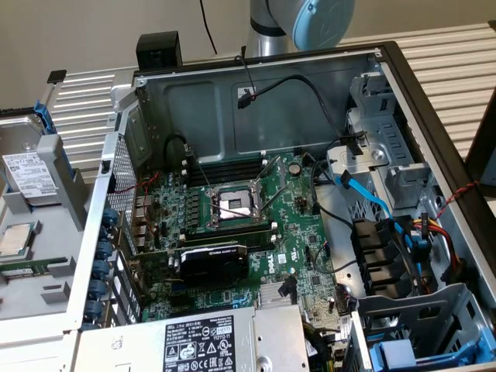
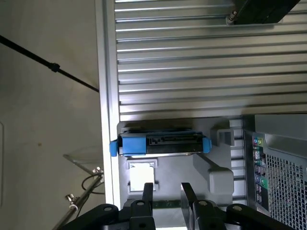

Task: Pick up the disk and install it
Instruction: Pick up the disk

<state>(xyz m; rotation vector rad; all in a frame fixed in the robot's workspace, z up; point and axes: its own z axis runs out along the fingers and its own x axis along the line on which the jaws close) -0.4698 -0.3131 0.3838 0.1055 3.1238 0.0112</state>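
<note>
The claw (image 2: 167, 195) stands partly open, its two dark fingers (image 2: 147, 194) apart with nothing between them. It hangs above the grey holder tray (image 2: 211, 177), clear of the disk (image 2: 160, 143). The disk sits in that tray, seen end-on, with blue carrier ends at both sides. A small bright square chip (image 2: 141, 176) lies just beside it, nearer the claw. The tray rests on the ribbed metal surface (image 2: 192, 62) next to the open computer case (image 2: 283, 182). In the exterior view the arm (image 1: 310, 19) is a grey and pale-blue joint beyond the case's back wall. That view also shows the disk's white label at its left, and the motherboard (image 1: 248, 209) and black graphics card (image 1: 213, 260) inside the case.
</note>
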